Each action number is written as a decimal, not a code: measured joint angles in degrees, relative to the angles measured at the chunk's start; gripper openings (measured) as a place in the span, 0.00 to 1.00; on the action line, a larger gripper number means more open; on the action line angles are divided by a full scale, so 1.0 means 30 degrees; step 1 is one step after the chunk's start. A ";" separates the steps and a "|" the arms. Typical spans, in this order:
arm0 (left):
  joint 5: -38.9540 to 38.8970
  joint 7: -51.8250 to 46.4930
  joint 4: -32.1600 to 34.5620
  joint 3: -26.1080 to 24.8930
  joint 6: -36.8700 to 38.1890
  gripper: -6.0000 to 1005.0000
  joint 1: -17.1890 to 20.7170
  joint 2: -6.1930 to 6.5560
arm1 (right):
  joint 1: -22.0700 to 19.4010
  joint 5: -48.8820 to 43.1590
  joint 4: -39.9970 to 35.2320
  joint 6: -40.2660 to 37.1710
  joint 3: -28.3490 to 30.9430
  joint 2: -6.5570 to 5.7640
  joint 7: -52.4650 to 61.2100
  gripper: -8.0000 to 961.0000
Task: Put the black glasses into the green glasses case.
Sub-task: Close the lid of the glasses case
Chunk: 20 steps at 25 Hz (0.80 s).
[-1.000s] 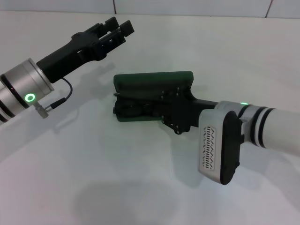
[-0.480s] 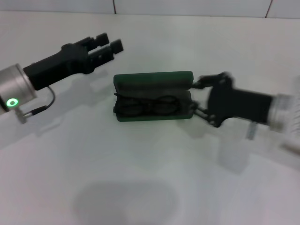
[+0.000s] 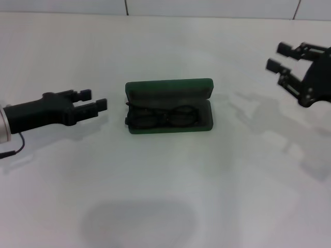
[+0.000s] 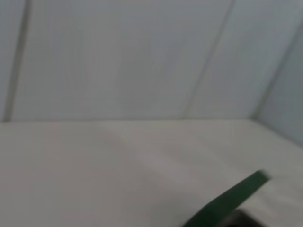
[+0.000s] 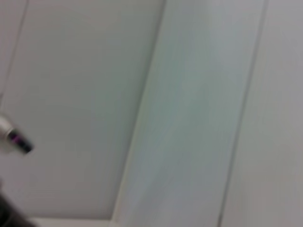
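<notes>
The green glasses case [image 3: 169, 106] lies open in the middle of the white table, lid tipped back. Inside its tray rest the black glasses [image 3: 163, 117], lenses side by side. My left gripper [image 3: 93, 99] hovers to the left of the case, open and holding nothing. Far to the right, my right gripper [image 3: 277, 57] is open and empty, well away from the case. In the left wrist view only a green edge of the case [image 4: 227, 201] shows.
The white table [image 3: 165, 196] stretches around the case. A tiled wall [image 3: 207, 8] runs along the back edge.
My right gripper pulled away from the case to the far right, leaving the glasses inside. My left gripper dropped from the back left to beside the case.
</notes>
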 joint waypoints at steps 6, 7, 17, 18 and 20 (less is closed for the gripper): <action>0.1733 0.0003 -0.0230 0.0067 -0.1807 0.65 -0.0319 -0.0469 | 0.0125 0.0272 0.0831 -0.0885 0.1244 0.0037 -0.0053 0.33; 0.2094 -0.0009 -0.0220 0.0069 -0.1901 0.65 -0.0473 -0.0612 | 0.0151 0.0294 0.0861 -0.0906 0.1247 0.0037 -0.0083 0.33; 0.2992 -0.0028 -0.0250 0.0066 -0.2825 0.65 -0.1221 -0.1192 | 0.0189 0.0328 0.0912 -0.1008 0.1166 0.0028 -0.0242 0.33; 0.2993 -0.0015 -0.0250 0.0066 -0.2870 0.65 -0.1238 -0.1201 | 0.0175 0.0328 0.0914 -0.1027 0.1161 0.0034 -0.0261 0.33; 0.2993 -0.0014 -0.0249 0.0066 -0.2959 0.65 -0.1238 -0.1214 | 0.0136 0.0328 0.0920 -0.1100 0.1138 0.0040 -0.0360 0.33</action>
